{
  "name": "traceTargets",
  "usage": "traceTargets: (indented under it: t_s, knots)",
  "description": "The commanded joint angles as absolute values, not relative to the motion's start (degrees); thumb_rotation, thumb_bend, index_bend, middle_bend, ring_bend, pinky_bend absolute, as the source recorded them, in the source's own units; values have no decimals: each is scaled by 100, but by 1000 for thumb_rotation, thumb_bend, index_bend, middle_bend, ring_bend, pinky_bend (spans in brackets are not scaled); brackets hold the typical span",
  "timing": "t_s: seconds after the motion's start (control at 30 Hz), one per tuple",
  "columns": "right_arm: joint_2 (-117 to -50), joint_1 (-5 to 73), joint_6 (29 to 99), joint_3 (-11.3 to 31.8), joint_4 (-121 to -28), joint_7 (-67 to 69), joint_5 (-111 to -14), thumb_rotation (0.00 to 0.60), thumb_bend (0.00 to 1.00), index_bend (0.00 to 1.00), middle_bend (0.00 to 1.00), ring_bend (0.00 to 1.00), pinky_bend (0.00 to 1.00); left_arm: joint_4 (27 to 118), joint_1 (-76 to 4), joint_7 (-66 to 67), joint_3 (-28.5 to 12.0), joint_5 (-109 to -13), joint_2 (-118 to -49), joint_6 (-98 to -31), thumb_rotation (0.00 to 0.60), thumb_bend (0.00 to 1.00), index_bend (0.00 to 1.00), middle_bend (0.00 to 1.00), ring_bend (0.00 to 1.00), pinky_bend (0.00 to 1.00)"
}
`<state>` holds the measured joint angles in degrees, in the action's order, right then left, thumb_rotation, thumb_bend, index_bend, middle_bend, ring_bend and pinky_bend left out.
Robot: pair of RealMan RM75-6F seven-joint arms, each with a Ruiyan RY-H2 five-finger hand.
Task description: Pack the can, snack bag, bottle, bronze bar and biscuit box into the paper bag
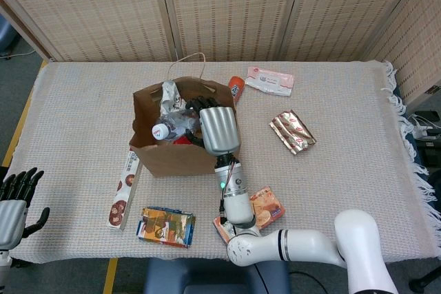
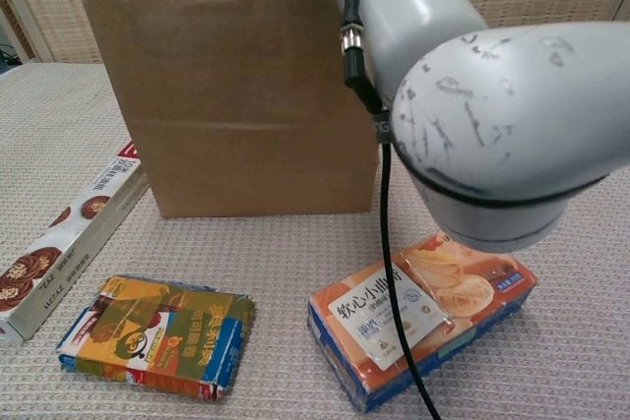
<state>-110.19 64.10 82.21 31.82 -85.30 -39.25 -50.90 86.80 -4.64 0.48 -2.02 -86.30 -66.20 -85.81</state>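
Note:
The brown paper bag stands open mid-table. My right hand holds the clear bottle over the bag's mouth, white cap pointing left. The crumpled snack bag sticks up inside the bag, and a bit of the red can shows beneath the bottle. The bronze bar lies on the cloth to the right. An orange biscuit box lies in front of the bag, partly behind my right arm. My left hand hangs off the table's left front, holding nothing.
A long white cookie box lies left of the bag. A colourful flat pack sits near the front edge. A pink packet and an orange item lie behind the bag. Screens stand at the back.

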Motion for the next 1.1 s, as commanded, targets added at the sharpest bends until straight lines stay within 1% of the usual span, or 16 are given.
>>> traceTargets:
  t_s: [0.03,0.07,0.13,0.2,0.23,0.47,0.6,0.73,0.87,0.97,1.1]
  knots:
    - [-10766,6285,8060,3369,-9228,-4709,-4183,600,314,404,497,399,522,8683,-462,59,-202,-8630,-6622,-8586,600,395,46,0,0,0]
    - [-10710,6275,8053,3405,-9351,-4795,-4064,600,314,342,454,353,488,8685,-461,62,-202,-8630,-6623,-8587,600,395,46,0,0,0]
    - [-10572,6249,8039,3473,-9613,-4948,-3829,600,300,131,311,208,373,8687,-461,72,-203,-8629,-6623,-8588,600,394,46,0,0,0]
    - [-10464,6225,8051,3518,-9800,-4995,-3728,600,268,19,226,133,309,8688,-462,80,-202,-8627,-6624,-8584,600,395,46,0,0,0]
    - [-10396,6201,8048,3534,-9919,-4963,-3719,600,247,0,198,113,295,8687,-461,84,-202,-8626,-6624,-8585,600,395,46,0,0,0]
    - [-9938,5953,8214,3561,-10459,-4535,-4202,600,196,0,171,76,258,8691,-459,87,-203,-8622,-6625,-8587,600,395,46,0,0,0]
    - [-9377,5616,8356,3477,-10867,-4578,-4294,600,196,0,170,75,254,8696,-457,95,-204,-8619,-6625,-8587,600,395,46,0,0,0]
    - [-8757,5130,8521,3203,-11170,-4614,-4383,600,197,0,170,75,239,8702,-457,109,-204,-8619,-6625,-8588,600,395,46,0,0,0]
    - [-8256,4550,8687,2800,-11176,-4508,-4331,600,196,0,170,75,221,8708,-454,120,-202,-8625,-6627,-8596,600,394,46,0,0,0]
    - [-8067,4181,8614,2595,-10949,-4178,-4111,600,196,0,170,75,214,8709,-456,128,-200,-8631,-6628,-8596,600,394,46,0,0,0]
    - [-8120,3952,8418,2308,-10423,-4051,-3717,600,196,0,160,66,178,8709,-464,177,-205,-8635,-6640,-8594,600,395,46,0,0,0]
